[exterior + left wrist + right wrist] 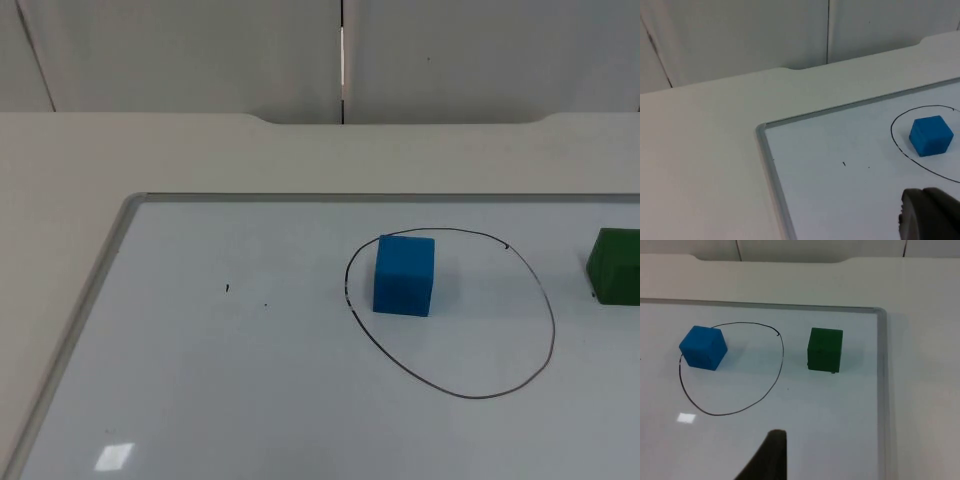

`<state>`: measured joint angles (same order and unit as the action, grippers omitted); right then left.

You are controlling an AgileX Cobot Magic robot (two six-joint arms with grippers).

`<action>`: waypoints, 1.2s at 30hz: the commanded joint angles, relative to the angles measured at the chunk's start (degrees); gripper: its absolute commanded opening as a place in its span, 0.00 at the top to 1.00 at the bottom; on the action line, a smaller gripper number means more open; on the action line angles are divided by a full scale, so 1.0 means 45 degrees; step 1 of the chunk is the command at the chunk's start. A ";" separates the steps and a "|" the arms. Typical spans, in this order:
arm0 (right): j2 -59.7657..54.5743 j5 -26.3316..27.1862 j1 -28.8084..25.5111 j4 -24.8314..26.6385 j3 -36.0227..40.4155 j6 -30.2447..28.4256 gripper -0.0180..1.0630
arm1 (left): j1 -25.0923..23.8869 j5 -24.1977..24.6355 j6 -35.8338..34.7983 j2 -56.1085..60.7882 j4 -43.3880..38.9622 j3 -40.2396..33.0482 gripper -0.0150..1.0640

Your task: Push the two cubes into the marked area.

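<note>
One half of the job looks done. The blue cube [404, 275] sits inside the marked area [549, 330], a hand-drawn black loop on the whiteboard [200, 380], close to the loop's far left edge, where it seems to touch or overlap the line. The green cube [614, 265] stands well outside the loop to its right, near the whiteboard's right frame, so it has yet to be pushed left across the line.

Both cubes are solid-coloured blocks with matte faces and slightly softened edges. The whiteboard is glossy white with a thin grey metal frame and lies flat on the pale bench [150, 150].

The left gripper [927, 215] hovers above the board to the left of the loop, and the right gripper [767, 455] hovers on the near side of the cubes. The left one's fingers are shut; I cannot tell how wide the right one's stand.
</note>
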<state>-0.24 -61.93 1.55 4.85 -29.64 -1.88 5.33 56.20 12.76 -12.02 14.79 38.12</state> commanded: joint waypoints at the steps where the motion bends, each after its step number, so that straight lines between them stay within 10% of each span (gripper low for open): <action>1: 0.0053 0.0108 -0.0057 0.0042 0.0010 -0.0061 0.03 | -0.0026 0.0501 -0.0655 0.0707 -0.0356 -0.0366 0.99; 12: -0.4075 0.1648 -0.0057 0.0042 -0.0729 -0.0061 0.35 | -0.0026 0.1526 -0.2225 0.2672 -0.1848 -0.1031 0.99; 36: -1.0699 0.2348 -0.0057 -0.0058 -0.4337 -0.0061 0.36 | -0.0026 0.2682 -0.2589 0.2672 -0.2284 -0.1552 0.99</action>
<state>-47.24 -52.21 1.55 4.74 -48.19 -1.88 5.33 68.32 2.22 -0.23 4.95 32.01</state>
